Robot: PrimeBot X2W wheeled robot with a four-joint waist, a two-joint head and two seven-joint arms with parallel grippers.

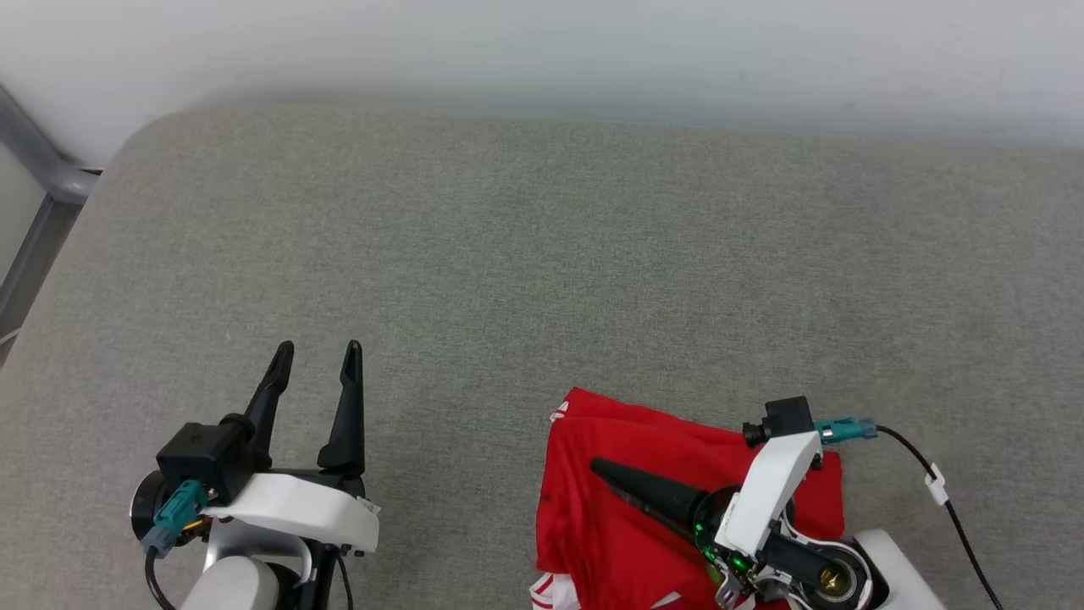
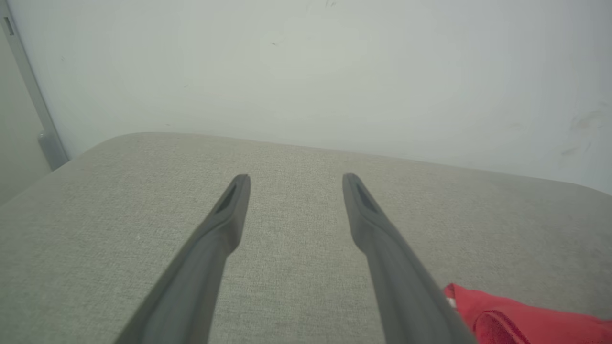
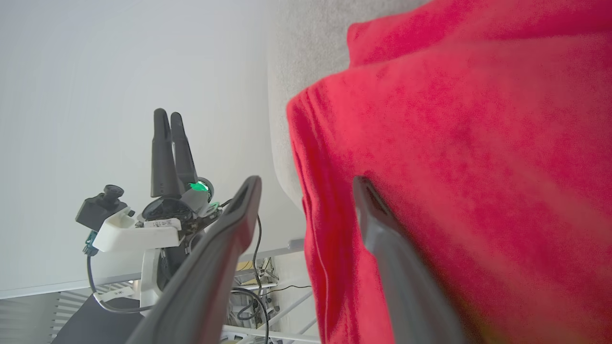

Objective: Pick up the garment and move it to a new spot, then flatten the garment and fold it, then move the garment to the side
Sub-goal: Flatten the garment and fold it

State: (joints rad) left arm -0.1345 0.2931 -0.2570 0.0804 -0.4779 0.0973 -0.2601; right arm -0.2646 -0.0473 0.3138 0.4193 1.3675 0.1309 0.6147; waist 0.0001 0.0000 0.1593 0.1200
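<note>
Down at the lower right of the head view, the garment (image 1: 593, 542) lies on the grey cushion (image 1: 542, 254) as a compact red bundle with several layers. A bit of white striped trim peeks out at its lower edge and another at its top left corner. It sits close to the robot and only a little right of centre. To me that reads as a garment still being worked on, not one already folded and set aside.

The right gripper (image 3: 306, 184) hangs low over the bundle, turned on its side and pointing toward the upper left of the head view. Its own camera shows the two fingers spread wide. One lies across the red cloth and the other stands clear of its edge against the pale wall (image 1: 542, 42). No fold is pinched between them, so it holds nothing, and I judge the cloth rests under its own weight.

The left gripper (image 1: 319, 347) waits at the lower left, fingers wide apart and empty above bare cushion, well apart from the garment. That placement probably keeps it out of the right arm's way.
</note>
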